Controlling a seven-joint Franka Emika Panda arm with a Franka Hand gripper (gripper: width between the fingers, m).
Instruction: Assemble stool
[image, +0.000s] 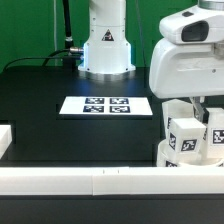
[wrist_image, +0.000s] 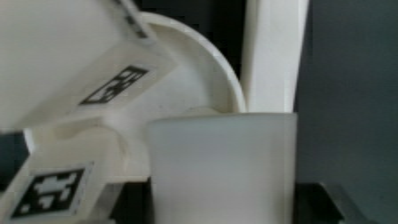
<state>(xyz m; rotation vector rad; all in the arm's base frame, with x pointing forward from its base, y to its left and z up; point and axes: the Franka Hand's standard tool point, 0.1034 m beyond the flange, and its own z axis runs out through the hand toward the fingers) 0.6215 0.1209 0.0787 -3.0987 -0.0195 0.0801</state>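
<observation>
Running along the nearest edge of the black desk (image: 60, 125) in the exterior view was a long white border rail (image: 90, 182). Just behind it, at that view's right, lay the round white seat (image: 168, 156) of the stool, with three white block legs standing on it, each showing a black-and-white tag: one leg (image: 185, 137) at the back, one in front toward the middle and another leg (image: 217, 135) at the frame's edge. The arm's white wrist housing (image: 195, 70) hung directly above them, and the pincer (image: 200, 105) reached down among the legs, mostly hidden by them. Whether its jaws gripped a leg could not be told from that view. In the wrist view, a white leg held between the fingers filled the foreground, with a tagged leg (wrist_image: 98, 75) and the curved seat rim (wrist_image: 205, 55) beside it. Farther back, near the desk's middle, lay the marker board (image: 106, 104), and beyond it stood the arm's white base (image: 106, 45).
</observation>
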